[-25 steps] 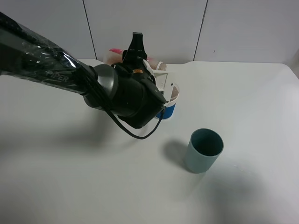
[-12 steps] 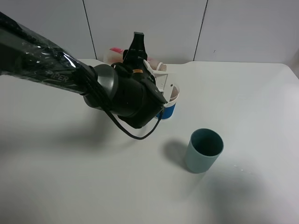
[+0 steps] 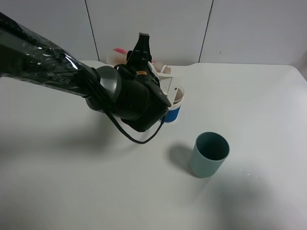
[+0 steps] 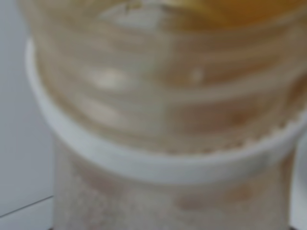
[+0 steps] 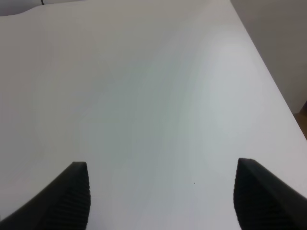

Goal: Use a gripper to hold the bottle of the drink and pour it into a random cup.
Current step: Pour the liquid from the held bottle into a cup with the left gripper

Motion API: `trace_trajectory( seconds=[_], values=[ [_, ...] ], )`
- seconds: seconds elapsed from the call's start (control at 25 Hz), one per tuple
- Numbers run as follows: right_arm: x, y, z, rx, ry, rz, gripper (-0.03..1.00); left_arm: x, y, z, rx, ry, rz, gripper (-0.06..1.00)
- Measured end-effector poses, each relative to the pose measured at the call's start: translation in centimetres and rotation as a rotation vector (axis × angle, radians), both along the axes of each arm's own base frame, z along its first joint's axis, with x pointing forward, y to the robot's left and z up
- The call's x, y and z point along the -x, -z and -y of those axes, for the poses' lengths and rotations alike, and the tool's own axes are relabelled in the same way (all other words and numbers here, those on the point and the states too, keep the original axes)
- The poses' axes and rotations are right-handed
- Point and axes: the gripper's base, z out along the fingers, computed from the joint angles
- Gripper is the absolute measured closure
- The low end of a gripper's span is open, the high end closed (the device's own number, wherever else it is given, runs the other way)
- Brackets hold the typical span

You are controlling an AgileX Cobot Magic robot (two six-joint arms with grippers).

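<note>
My left gripper (image 3: 142, 56) is shut on the bottle of the drink (image 3: 162, 70), which lies tipped over with its white-rimmed mouth toward the cup (image 3: 174, 113). The cup is clear with a blue band and stands just right of the arm's wrist, with brownish drink showing inside its rim. The left wrist view is filled by a blurred close-up of the bottle's ribbed neck and white ring (image 4: 163, 163), with amber drink at the picture's upper edge. My right gripper (image 5: 163, 196) hangs open above bare table.
A dark teal cup (image 3: 210, 154) stands upright in front and to the right of the blue-banded cup. The left arm, wrapped in plastic film (image 3: 43, 62), crosses the table's left half. A white table (image 3: 249, 105) runs back to a panelled wall.
Hardly anything: the left gripper has turned a trace further, and the bottle's mouth has dipped slightly toward the cup. The right gripper and both cups have kept still.
</note>
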Motion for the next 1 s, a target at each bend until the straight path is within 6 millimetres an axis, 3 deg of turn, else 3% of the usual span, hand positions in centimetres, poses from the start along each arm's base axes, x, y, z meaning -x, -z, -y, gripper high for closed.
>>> trace_trajectory(
  seconds=[1.0],
  values=[
    [0.0,0.0,0.0,0.0,0.0,0.0,0.33,-0.05,-0.13,0.12,-0.016,0.017,0.011,0.58]
  ],
)
